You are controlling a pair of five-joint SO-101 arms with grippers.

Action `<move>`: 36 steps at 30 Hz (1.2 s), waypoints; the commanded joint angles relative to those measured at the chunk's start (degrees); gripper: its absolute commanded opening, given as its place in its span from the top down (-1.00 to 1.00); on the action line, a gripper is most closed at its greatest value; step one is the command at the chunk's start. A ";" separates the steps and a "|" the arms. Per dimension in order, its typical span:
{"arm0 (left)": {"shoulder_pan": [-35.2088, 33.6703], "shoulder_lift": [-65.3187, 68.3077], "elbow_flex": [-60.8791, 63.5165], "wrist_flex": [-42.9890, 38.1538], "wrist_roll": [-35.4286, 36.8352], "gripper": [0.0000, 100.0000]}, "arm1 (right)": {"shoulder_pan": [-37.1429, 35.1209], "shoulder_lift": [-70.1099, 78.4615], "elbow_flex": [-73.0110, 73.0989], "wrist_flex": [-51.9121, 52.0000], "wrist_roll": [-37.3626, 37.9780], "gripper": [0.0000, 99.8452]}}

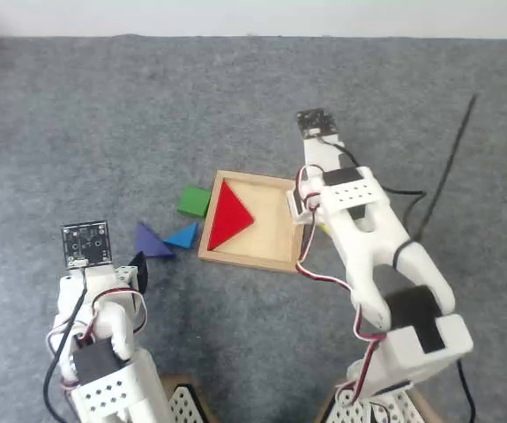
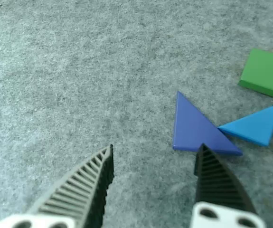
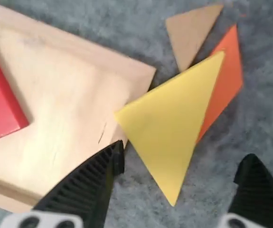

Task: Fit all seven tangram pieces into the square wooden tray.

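Observation:
The square wooden tray [image 1: 272, 231] holds a red triangle [image 1: 228, 214]. Left of it lie a green square [image 1: 193, 201], a small blue triangle [image 1: 182, 235] and a purple triangle [image 1: 150, 241]. My left gripper [image 2: 156, 156] is open just short of the purple triangle [image 2: 193, 128], one fingertip [image 2: 207, 161] at its edge. My right gripper [image 3: 183, 159] is open at the tray's right side, astride a yellow triangle [image 3: 174, 123]. That triangle overlaps an orange piece [image 3: 226, 90] and the tray's rim [image 3: 127, 71]. A tan triangle [image 3: 191, 28] lies beyond.
Grey felt covers the whole table. The right arm [image 1: 368, 238] reaches over the ground right of the tray and hides the pieces there in the high view. A black cable [image 1: 447, 167] trails at the right. Open felt lies behind and in front of the tray.

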State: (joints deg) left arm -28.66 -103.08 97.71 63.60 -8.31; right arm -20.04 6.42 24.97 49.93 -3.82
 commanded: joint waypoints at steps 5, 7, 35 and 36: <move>0.26 -0.97 -1.27 0.18 0.44 0.46 | -0.31 0.13 -4.57 -1.80 -0.44 0.24; 0.26 -0.97 -1.27 0.18 0.44 0.46 | -1.80 0.13 -4.57 -2.95 -0.35 0.24; 0.26 -0.97 -1.27 0.18 0.44 0.46 | 13.23 -2.95 -4.57 2.24 -6.86 0.43; 0.26 -0.97 -1.27 0.18 0.44 0.46 | 14.55 -3.38 -4.57 2.77 -6.86 0.47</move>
State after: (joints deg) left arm -28.66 -103.08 97.71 63.60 -8.31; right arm -9.58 6.68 23.30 50.46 -10.07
